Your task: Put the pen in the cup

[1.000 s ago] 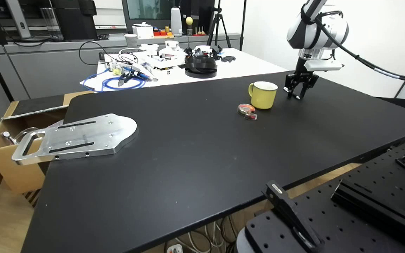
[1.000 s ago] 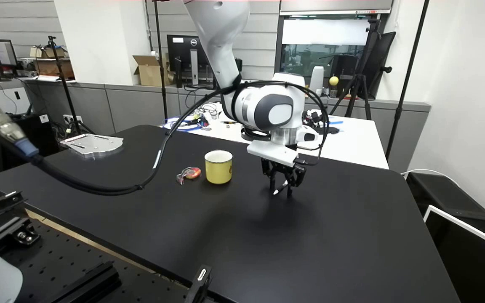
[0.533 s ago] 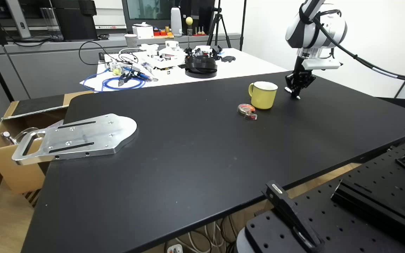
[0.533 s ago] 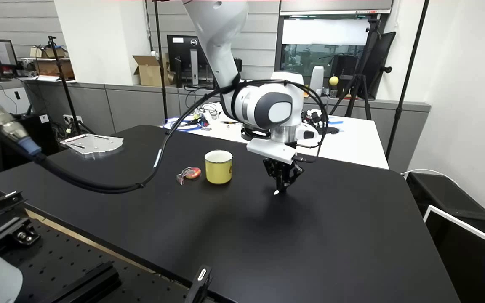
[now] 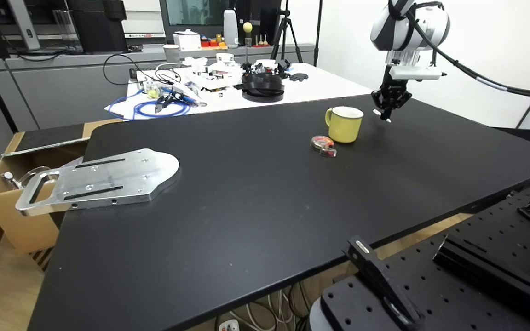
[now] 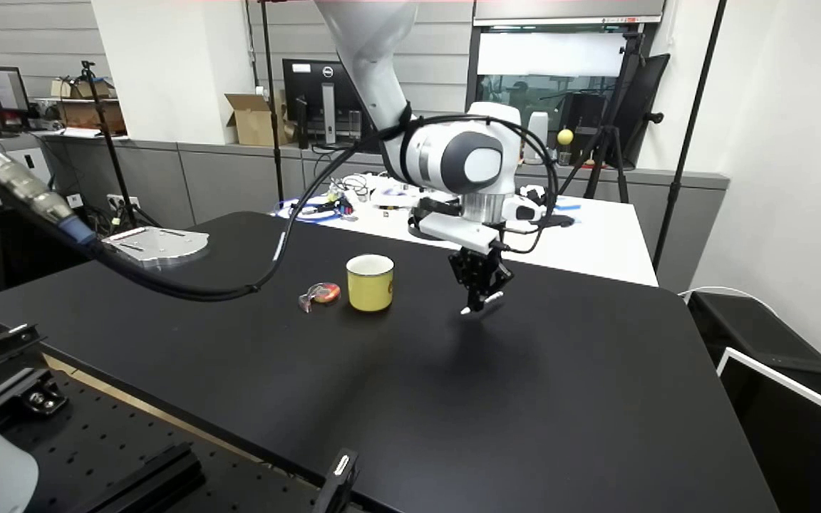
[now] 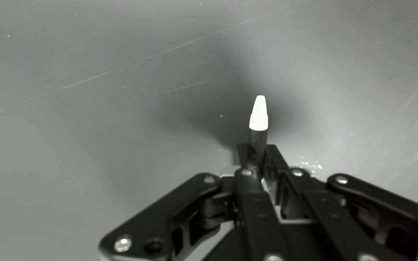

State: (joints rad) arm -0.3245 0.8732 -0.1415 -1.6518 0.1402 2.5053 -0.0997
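Note:
The pen is a thin dark stick with white ends, and my gripper (image 7: 258, 156) is shut on it. In the wrist view the pen (image 7: 258, 119) pokes out past the fingertips, white tip foremost. Both of its white ends show in an exterior view, either side of the gripper (image 6: 478, 302), with the pen (image 6: 494, 297) slanting just above the black table. Its middle is hidden between the fingers. The yellow cup (image 5: 344, 127) stands upright on the table in both exterior views, a short way from the gripper; its handle shows in an exterior view.
A small red and clear tape dispenser (image 5: 324, 145) lies close beside the cup. A silver metal plate (image 5: 122, 177) with a handle overhangs the left table edge in the first exterior view. Behind is a white table (image 5: 311, 87) with cables and a black round object (image 5: 262, 86). A thick cable (image 6: 168, 285) loops from the arm.
The fingers stood apart around the pen a second ago and have since closed on it. The gripper has then risen a little, lifting the pen off the table. Cup and tape dispenser are unmoved.

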